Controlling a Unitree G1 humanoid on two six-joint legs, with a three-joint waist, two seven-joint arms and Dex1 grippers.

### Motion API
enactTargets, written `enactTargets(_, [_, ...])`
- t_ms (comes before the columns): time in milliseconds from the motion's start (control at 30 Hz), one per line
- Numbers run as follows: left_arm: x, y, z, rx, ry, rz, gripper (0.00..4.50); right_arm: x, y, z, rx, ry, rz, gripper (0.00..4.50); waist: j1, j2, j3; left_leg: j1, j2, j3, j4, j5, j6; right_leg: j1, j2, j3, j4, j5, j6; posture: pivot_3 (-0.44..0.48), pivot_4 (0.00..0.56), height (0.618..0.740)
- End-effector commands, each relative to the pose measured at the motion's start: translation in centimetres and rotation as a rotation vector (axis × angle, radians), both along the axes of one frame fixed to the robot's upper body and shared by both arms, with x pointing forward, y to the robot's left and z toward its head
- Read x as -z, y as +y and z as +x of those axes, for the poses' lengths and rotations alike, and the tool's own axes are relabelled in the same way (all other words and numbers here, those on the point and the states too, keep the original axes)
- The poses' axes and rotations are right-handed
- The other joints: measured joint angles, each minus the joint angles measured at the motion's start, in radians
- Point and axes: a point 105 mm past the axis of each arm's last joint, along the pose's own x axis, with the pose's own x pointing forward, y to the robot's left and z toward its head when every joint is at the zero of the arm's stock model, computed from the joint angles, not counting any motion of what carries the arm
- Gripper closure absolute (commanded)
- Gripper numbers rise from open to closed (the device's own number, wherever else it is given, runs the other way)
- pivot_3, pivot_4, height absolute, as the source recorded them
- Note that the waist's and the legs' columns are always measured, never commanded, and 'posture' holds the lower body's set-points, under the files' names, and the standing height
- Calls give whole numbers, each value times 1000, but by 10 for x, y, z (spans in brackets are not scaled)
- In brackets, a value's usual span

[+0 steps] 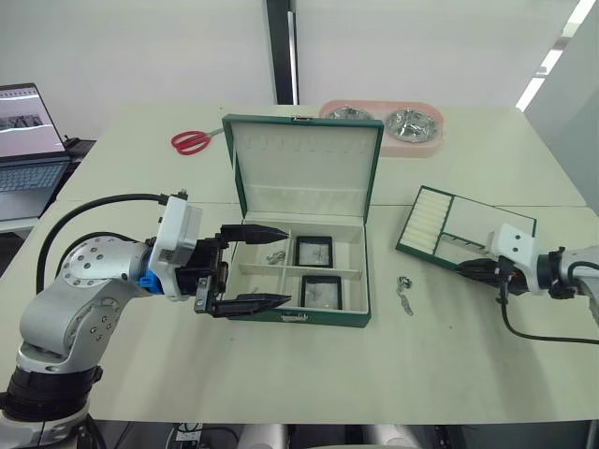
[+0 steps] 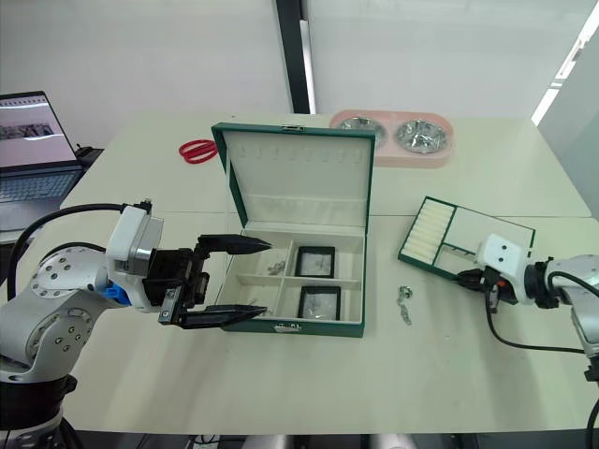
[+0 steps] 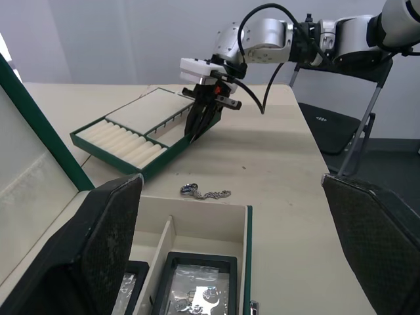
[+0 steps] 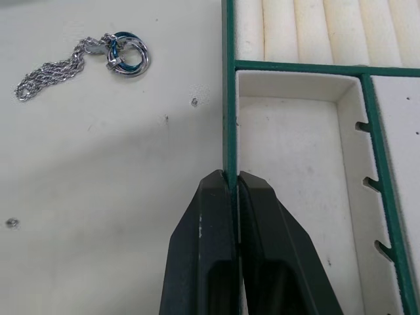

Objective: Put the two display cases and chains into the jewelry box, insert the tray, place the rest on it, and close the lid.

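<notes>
The jewelry box (image 1: 292, 317) stands open mid-table with its lid (image 1: 304, 164) upright. The two display cases (image 1: 314, 251) (image 1: 321, 291) lie in its right compartments, and one chain (image 1: 275, 255) lies in the far left compartment. A second chain (image 1: 405, 295) lies on the table between the box and the tray (image 1: 473, 217). My right gripper (image 4: 226, 177) is shut on the tray's near green rim. My left gripper (image 1: 286, 266) is open over the box's left compartments, holding nothing.
Red-handled scissors (image 1: 192, 141) lie far left of the lid. A pink double pet bowl (image 1: 384, 123) sits behind the box. A laptop (image 1: 28, 150) stands off the table's left edge.
</notes>
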Motion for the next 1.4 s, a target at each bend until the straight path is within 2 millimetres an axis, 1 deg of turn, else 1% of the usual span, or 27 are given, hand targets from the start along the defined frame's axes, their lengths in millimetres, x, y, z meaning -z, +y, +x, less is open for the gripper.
enactTargets(33, [-7,8,2,-33,-41,1,0,-33,-1,-12,-31,-64,-23,4486,1,1,0,0,0,0,0,0,0,0,0,0,0,0,0,0,150,740])
enactTargets(133, [-6,15,4,-62,-34,10,0,-44,-2,-27,-48,-54,-47,4486,3,1,1,0,0,0,0,0,0,0,0,0,0,0,0,0,150,740])
enactTargets(233, [-6,22,4,-87,-26,16,0,-55,1,-37,-69,-59,-70,4486,1,1,1,0,0,0,0,0,1,0,0,0,0,0,0,0,150,740])
enactTargets(300, [-4,27,3,-101,-20,26,0,-63,6,-43,-79,-62,-67,4486,1,1,1,0,0,0,0,-1,1,0,0,0,0,0,0,0,150,740])
enactTargets(400, [0,33,-1,-97,40,61,0,-74,20,-57,-141,-49,-85,4486,1,1,1,0,0,0,0,-1,1,0,0,0,0,0,0,0,150,740])
enactTargets(500, [-3,37,-1,-109,23,64,0,-78,33,-73,-206,-5,-104,4486,7,2,1,0,0,-1,0,-2,3,0,0,0,-1,0,0,0,150,740])
enactTargets(633, [-5,42,-1,-113,8,75,0,-79,46,-94,-260,78,-98,4486,14,2,1,0,0,-1,0,-2,4,1,0,0,-1,0,0,0,150,740])
enactTargets(700, [-7,41,-3,-106,6,72,0,-79,50,-100,-272,97,-94,4486,14,2,1,0,0,-1,0,-2,4,1,0,0,-1,0,0,0,150,740])
enactTargets(767, [-11,37,-11,-79,4,61,0,-79,58,-105,-296,107,-77,4486,13,2,1,0,0,0,0,-2,4,1,0,0,-1,0,0,0,150,740])
enactTargets(900, [-14,36,-24,-37,18,67,0,-80,74,-107,-342,87,-47,4486,11,2,1,0,0,-1,0,-2,4,0,0,0,-1,0,0,0,150,740])
enactTargets(1067, [-6,45,-32,-24,17,94,0,-80,94,-102,-411,50,-29,4486,9,2,1,0,0,-1,0,-2,4,1,0,0,-1,0,0,0,150,740])
enactTargets(1133, [-2,50,-31,-30,1,105,0,-78,102,-100,-443,53,-23,4486,10,2,1,0,0,-1,0,-2,4,0,0,0,-1,0,0,0,150,740])
enactTargets(1267, [2,67,-22,-85,-37,135,0,-76,126,-94,-494,45,12,4486,8,2,1,0,0,-1,0,-2,4,0,0,0,-1,0,0,0,150,740])
enactTargets(1400, [4,75,-18,-121,-43,155,0,-71,145,-86,-476,68,45,4486,7,2,1,0,0,-1,0,-2,4,-1,0,0,-1,0,0,0,150,740])
